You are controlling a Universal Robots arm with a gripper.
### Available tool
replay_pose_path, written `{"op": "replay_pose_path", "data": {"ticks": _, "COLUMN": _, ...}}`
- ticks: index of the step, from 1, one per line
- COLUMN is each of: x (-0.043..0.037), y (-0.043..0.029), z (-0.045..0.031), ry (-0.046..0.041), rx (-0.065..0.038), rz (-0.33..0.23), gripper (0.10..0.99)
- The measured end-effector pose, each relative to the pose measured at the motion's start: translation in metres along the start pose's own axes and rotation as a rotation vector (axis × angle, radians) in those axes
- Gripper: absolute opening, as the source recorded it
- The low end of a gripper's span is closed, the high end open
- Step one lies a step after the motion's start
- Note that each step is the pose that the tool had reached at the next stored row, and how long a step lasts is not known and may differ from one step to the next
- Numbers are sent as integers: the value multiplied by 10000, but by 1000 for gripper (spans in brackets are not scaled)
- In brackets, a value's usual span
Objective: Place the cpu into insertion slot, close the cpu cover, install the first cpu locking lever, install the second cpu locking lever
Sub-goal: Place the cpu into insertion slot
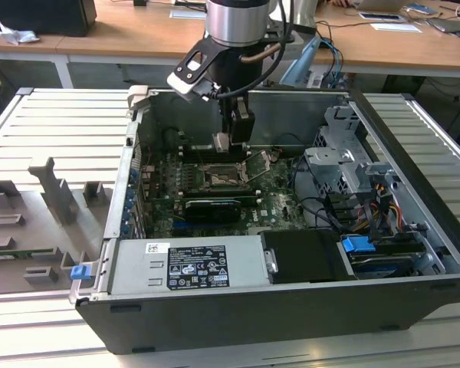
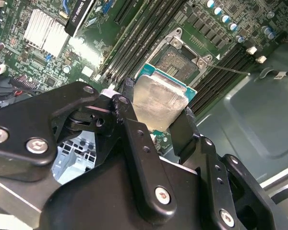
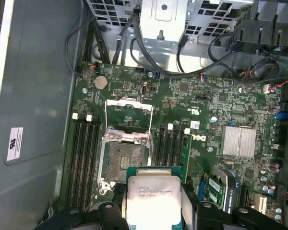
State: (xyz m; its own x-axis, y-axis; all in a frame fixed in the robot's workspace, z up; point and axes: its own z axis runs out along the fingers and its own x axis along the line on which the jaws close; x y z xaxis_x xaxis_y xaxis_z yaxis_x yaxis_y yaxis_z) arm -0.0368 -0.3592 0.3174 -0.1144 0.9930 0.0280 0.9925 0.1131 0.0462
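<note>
My gripper (image 1: 228, 136) hangs inside the open computer case, shut on the cpu (image 1: 221, 142), a thin square chip with a dull grey metal top. In both wrist views the cpu (image 2: 158, 103) (image 3: 153, 196) sits between the black fingers (image 2: 128, 98), held by two opposite edges. It is in the air, above and a little to one side of the insertion slot (image 3: 126, 160) (image 2: 180, 60) (image 1: 218, 177), which lies bare on the green motherboard. The cpu cover (image 3: 127, 113) (image 1: 261, 163), a silvery frame, is swung open away from the slot. Thin locking levers (image 3: 151, 122) stand raised beside it.
Memory slots (image 3: 84, 143) flank the socket on both sides. A silver heatsink (image 3: 239, 141), a power supply (image 1: 188, 264), a drive cage (image 1: 345, 165) and loose cables (image 3: 149, 62) crowd the case. The case walls (image 1: 414, 192) enclose the board. Grey fixtures (image 1: 50, 199) stand on the table at the exterior view's left.
</note>
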Motion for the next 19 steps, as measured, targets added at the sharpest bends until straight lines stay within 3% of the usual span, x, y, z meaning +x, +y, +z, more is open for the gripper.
{"op": "replay_pose_path", "data": {"ticks": 9, "x": -2, "y": -3, "z": 69, "ry": 0, "rx": -1, "rz": 19, "gripper": 541}}
{"op": "replay_pose_path", "data": {"ticks": 19, "x": -6, "y": -9, "z": 198, "ry": -3, "rx": -1, "rz": 37, "gripper": 541}}
